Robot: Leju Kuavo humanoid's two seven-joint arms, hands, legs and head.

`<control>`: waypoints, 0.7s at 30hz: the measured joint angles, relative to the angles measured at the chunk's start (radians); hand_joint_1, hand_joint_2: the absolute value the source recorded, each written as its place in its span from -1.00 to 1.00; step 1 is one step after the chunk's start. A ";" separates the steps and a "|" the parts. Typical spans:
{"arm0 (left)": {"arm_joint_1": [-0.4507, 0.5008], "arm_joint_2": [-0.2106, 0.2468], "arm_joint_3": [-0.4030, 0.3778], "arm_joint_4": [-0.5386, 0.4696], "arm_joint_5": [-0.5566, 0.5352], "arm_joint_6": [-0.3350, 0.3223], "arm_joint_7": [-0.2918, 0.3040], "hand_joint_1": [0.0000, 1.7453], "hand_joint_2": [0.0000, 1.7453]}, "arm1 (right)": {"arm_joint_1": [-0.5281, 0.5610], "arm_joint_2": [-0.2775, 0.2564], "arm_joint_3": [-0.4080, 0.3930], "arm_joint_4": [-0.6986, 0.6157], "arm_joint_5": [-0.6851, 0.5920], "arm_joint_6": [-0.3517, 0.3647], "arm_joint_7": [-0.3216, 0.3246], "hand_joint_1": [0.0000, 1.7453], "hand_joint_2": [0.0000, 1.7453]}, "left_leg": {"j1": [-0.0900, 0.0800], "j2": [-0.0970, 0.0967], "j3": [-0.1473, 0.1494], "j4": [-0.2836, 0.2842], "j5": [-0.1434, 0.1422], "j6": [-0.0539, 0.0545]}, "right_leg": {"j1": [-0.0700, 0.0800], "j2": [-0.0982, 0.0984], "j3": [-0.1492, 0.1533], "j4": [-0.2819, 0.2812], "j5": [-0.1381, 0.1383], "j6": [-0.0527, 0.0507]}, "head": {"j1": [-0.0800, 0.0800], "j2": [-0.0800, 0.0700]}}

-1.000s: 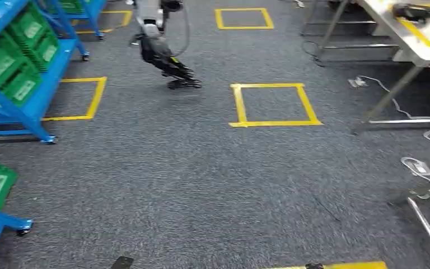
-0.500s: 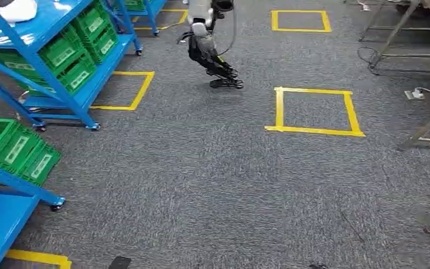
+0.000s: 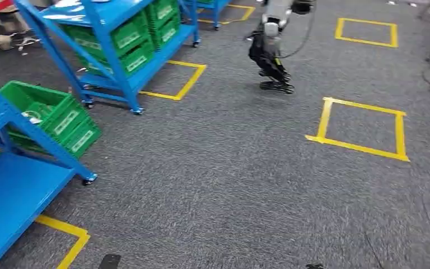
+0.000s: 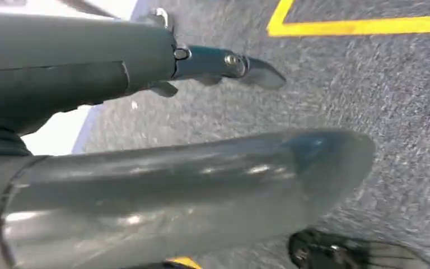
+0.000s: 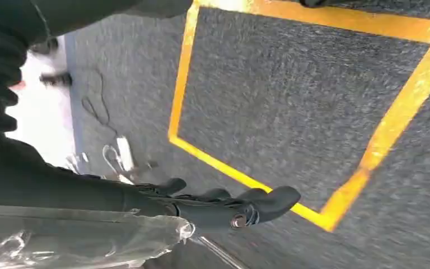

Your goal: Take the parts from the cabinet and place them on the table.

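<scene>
The left arm is hung low over the carpet [image 4: 403, 112], and the left hand [image 4: 145, 61] is seen with its dark fingers [image 4: 224, 60] stretched straight and its thumb [image 4: 201, 179] set well apart from them; nothing is held between them. The right hand [image 5: 145, 202] is likewise pointed out over the carpet beside a tape square [image 5: 369, 151], with its fingers [image 5: 269, 202] nearly straight. Crinkled clear plastic [image 5: 89, 238] is pressed along this hand's thumb side, its length running with the fingers; whether it is gripped cannot be told, and no part can be made out inside it. In the head view, three blue racks [image 3: 112, 14] are stood to the left, loaded with green bins [image 3: 131, 36]. A pale item [image 3: 32, 115] is seen lying in the nearest bin; its axis cannot be told.
</scene>
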 joint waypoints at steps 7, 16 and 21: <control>0.002 0.001 0.026 0.000 0.007 0.000 -0.005 -1.00 -1.00 | 0.005 0.000 0.000 0.000 0.000 0.001 0.000 -1.00 1.00 | 0.006 -0.103 -0.002 0.009 0.001 -0.019 | -0.023 0.101 0.062 -0.169 0.112 0.014 | 0.003 0.000; 0.003 0.000 0.045 0.000 0.023 0.000 -0.012 -1.00 -1.00 | 0.004 0.000 0.000 0.000 0.015 0.003 -0.002 -1.00 1.00 | 0.005 -0.017 -0.135 0.250 -0.123 -0.055 | -0.007 -0.001 0.062 -0.185 0.126 -0.049 | -0.010 0.000; 0.008 0.007 0.054 0.000 0.024 0.001 -0.021 -1.00 -1.00 | 0.000 0.000 0.000 0.000 0.019 0.003 -0.008 -1.00 1.00 | 0.003 0.012 -0.061 0.129 -0.025 -0.048 | -0.004 -0.069 0.065 -0.185 0.121 -0.047 | -0.011 0.000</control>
